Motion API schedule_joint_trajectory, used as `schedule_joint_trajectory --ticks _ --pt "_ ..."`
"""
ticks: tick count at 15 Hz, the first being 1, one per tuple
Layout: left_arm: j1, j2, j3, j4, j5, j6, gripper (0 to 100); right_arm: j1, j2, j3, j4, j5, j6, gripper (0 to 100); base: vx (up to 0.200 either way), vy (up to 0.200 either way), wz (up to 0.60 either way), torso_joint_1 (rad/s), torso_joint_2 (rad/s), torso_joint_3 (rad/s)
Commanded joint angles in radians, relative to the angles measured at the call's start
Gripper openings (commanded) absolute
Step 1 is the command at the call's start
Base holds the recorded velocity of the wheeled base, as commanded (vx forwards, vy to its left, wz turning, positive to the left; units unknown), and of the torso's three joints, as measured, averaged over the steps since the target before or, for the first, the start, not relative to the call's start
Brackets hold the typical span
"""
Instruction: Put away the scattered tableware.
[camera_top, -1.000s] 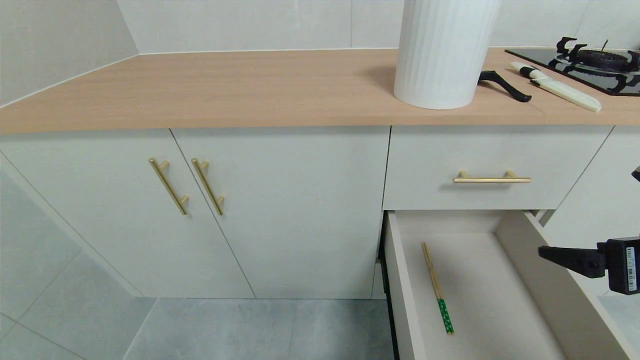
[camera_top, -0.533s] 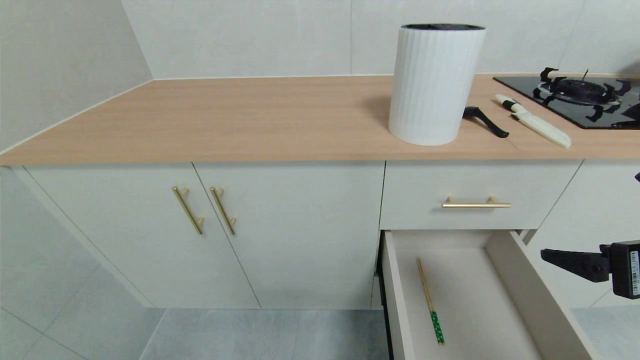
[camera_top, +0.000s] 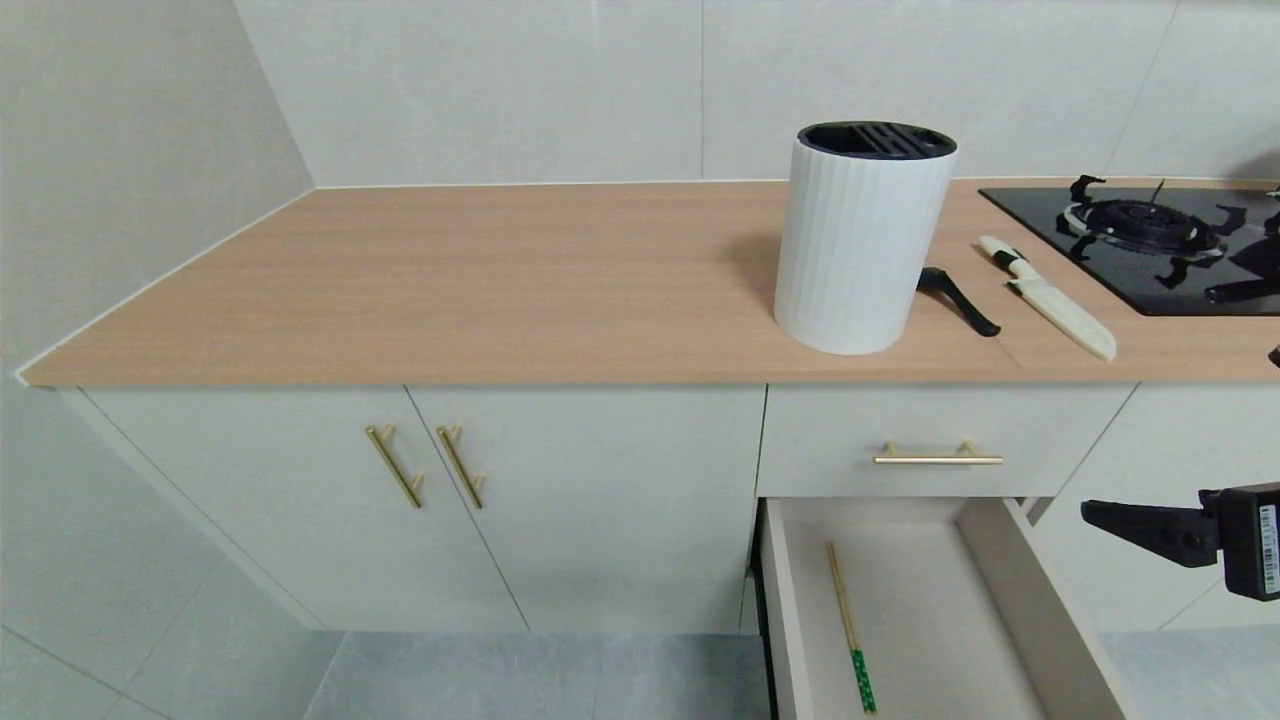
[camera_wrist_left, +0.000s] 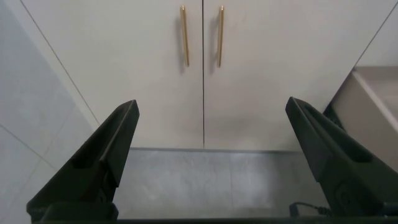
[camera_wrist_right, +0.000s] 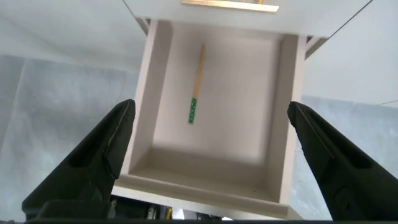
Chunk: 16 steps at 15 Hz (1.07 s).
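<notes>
Right gripper (camera_wrist_right: 210, 106) is spread wide open with nothing in it, hanging over the pulled-out white bottom drawer (camera_wrist_right: 242, 106) and looking down into it at a slant. In the head view it sits off to the drawer's right side. Left gripper (camera_wrist_left: 210, 106) is just as wide open and also empty, held low in front of the two white cabinet doors (camera_wrist_left: 124, 56) with slim brass bar handles (camera_wrist_left: 184, 36), grey floor tiles (camera_wrist_left: 205, 180) under it. Inside the drawer there's a pair of wooden chopsticks with green patterned ends (camera_wrist_right: 196, 84), lying together lengthwise on the drawer floor, nearer the left wall than the right. The white top drawer (camera_top: 860, 430) right above is closed. Up on the light wooden countertop (camera_top: 500, 280) stands a white ribbed cylindrical knife block with a black slotted top (camera_top: 860, 260). Just beside it on the right lies a black curved handle (camera_top: 958, 300) — can't tell what it belongs to — and next to that a knife with a cream blade (camera_top: 1050, 302). A black gas hob (camera_top: 1130, 250) is at the far right.
</notes>
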Motion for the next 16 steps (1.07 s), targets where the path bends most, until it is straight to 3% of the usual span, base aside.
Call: schedule_joint_trajectory --ticks 1,5,6,7,8,10,14,16 --pt "0.0 0.001 0.0 -0.001 0.001 0.0 100 0.001 0.002 0.001 -0.004 0.0 0.002 100 0.0 0.0 0.0 0.198 -0.4 -0.203" --pt "0.0 0.001 0.0 -0.001 0.001 0.0 100 -0.03 -0.004 0.001 -0.05 0.0 -0.002 100 0.0 0.0 0.0 0.052 -0.11 -0.057" --pt "0.0 0.001 0.0 -0.001 0.001 0.0 100 -0.09 0.038 -0.012 -0.129 0.027 -0.04 100 0.0 0.0 0.0 0.0 0.0 0.0" --pt "0.0 0.001 0.0 -0.001 0.001 0.0 100 -0.134 0.07 -0.018 -0.185 0.058 -0.064 100 0.0 0.0 0.0 0.0 0.0 0.0" --pt "0.0 0.001 0.0 -0.001 0.001 0.0 100 -0.205 0.145 -0.03 -0.298 0.162 -0.11 100 0.0 0.0 0.0 0.0 0.0 0.0" --pt "0.0 0.001 0.0 -0.001 0.001 0.0 100 -0.259 0.277 -0.085 -0.402 0.273 -0.176 100 0.0 0.0 0.0 0.0 0.0 0.0" --pt "0.0 0.001 0.0 -0.001 0.001 0.0 100 -0.265 0.548 -0.24 -0.609 0.29 -0.264 100 0.0 0.0 0.0 0.0 0.0 0.0" --pt "0.0 0.001 0.0 -0.001 0.001 0.0 100 -0.268 0.625 -0.343 -0.614 0.29 -0.268 100 0.0 0.0 0.0 0.0 0.0 0.0"
